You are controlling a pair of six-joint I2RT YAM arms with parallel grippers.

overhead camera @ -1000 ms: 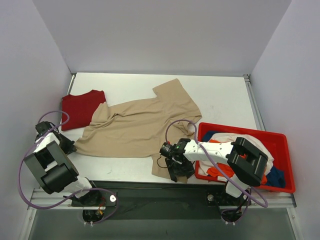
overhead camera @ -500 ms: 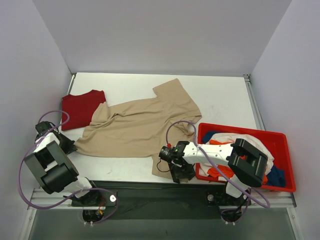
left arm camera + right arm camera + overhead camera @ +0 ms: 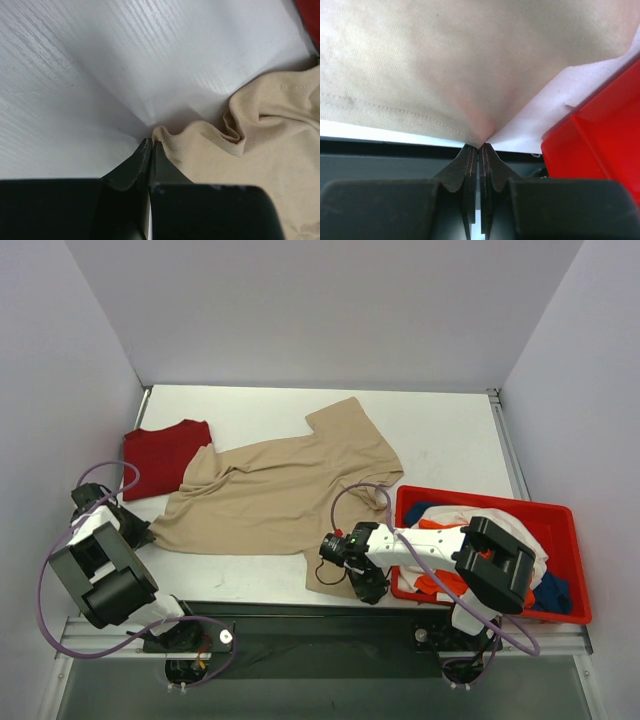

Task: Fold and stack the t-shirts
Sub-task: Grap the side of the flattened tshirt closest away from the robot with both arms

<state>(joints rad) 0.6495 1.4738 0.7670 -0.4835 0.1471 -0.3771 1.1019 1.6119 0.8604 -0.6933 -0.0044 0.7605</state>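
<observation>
The large beige t-shirt [image 3: 280, 490] lies spread across the middle of the table. A dark red t-shirt [image 3: 165, 455] lies at the back left, beside the beige tee's bunched hem. My left gripper [image 3: 148, 535] sits at the beige tee's left hem corner; in the left wrist view its jaws [image 3: 150, 145] are shut, with the pointed cloth corner [image 3: 165, 134] at their tips. My right gripper [image 3: 365, 585] is at the near hem, jaws [image 3: 481, 146] shut, pinching the stitched corner of the beige cloth [image 3: 445, 65]. White [image 3: 470, 518], orange [image 3: 435, 585] and blue [image 3: 550, 592] tees lie heaped in the bin.
The red plastic bin [image 3: 490, 496] stands at the near right, right beside my right gripper; its wall [image 3: 600, 135] shows in the right wrist view. The table's dark near edge [image 3: 380, 150] runs just under the pinched hem. White walls close in the left, back and right.
My right gripper has shut on the beige tee's near hem corner, having stood open a second ago. The left arm and the shirts have not moved.
</observation>
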